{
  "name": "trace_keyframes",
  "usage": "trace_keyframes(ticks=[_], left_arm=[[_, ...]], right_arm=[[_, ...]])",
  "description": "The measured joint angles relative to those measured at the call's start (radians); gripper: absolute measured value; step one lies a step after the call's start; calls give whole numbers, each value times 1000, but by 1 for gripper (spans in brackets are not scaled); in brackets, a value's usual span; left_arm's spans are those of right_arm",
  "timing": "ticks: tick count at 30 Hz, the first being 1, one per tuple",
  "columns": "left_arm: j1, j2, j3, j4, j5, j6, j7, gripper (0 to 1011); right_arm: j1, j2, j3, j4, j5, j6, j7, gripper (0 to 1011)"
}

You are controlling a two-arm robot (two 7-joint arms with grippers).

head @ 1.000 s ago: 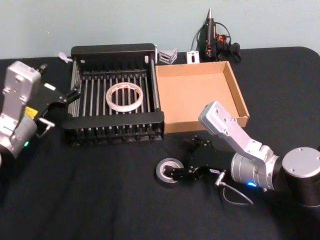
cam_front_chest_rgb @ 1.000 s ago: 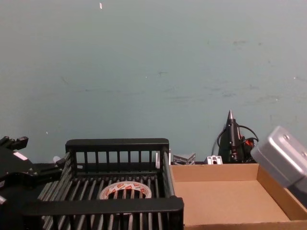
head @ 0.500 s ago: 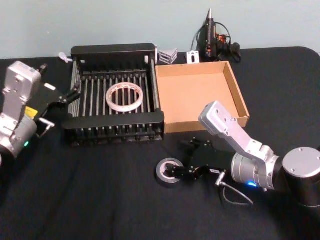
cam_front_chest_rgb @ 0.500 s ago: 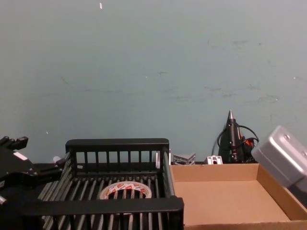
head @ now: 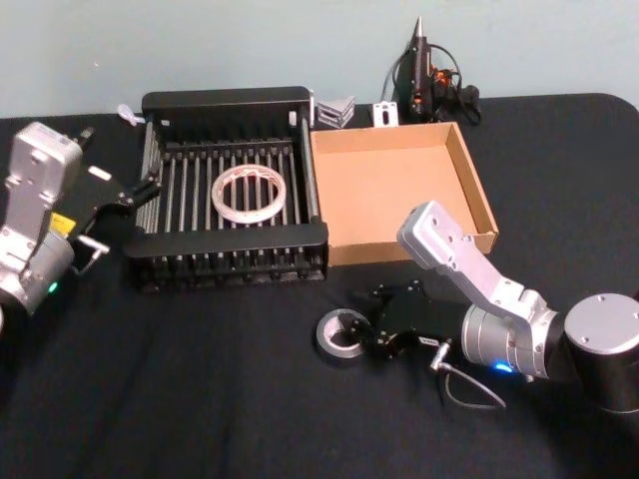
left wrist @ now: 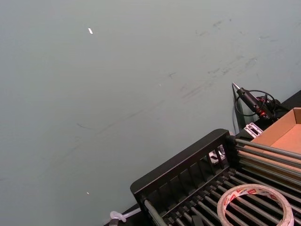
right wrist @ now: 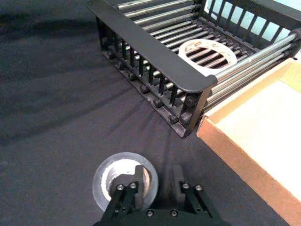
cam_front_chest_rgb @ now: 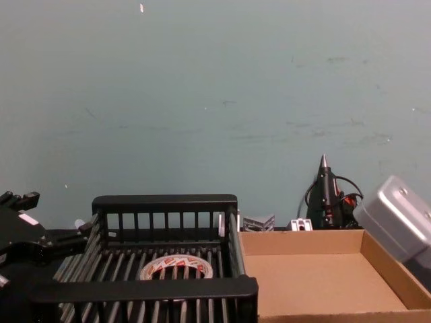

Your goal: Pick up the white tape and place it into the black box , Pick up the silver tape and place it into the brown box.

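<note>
Black surface: silver tape nudged toward black box, my right end effector straddling its wall, fingers unclosed; white tape already boxed.

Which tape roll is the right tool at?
The silver tape, on the cloth before the boxes; one finger of the right tool sits in its core. The white tape lies in the black box.

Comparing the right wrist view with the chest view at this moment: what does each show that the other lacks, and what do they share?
Right wrist only: the silver tape on the black cloth, with the right claw straddling its wall, one finger in the core hole and one outside. Chest only: the left claw beside the black box, and tools against the wall. Shared: the white tape lying in the black box, and the empty brown box.
</note>
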Motion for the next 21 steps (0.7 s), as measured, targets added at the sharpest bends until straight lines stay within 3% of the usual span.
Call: trace_keyframes(ticks=[5, 9, 21], left_arm=[[0, 0, 0, 0, 0, 0, 0, 1001], [0, 0, 0, 0, 0, 0, 0, 1001], [0, 0, 0, 0, 0, 0, 0, 1001]], right_arm=[[0, 0, 0, 0, 0, 0, 0, 224], [0, 0, 0, 0, 0, 0, 0, 145], [-5, 4, 7, -5, 16, -11, 12, 139]])
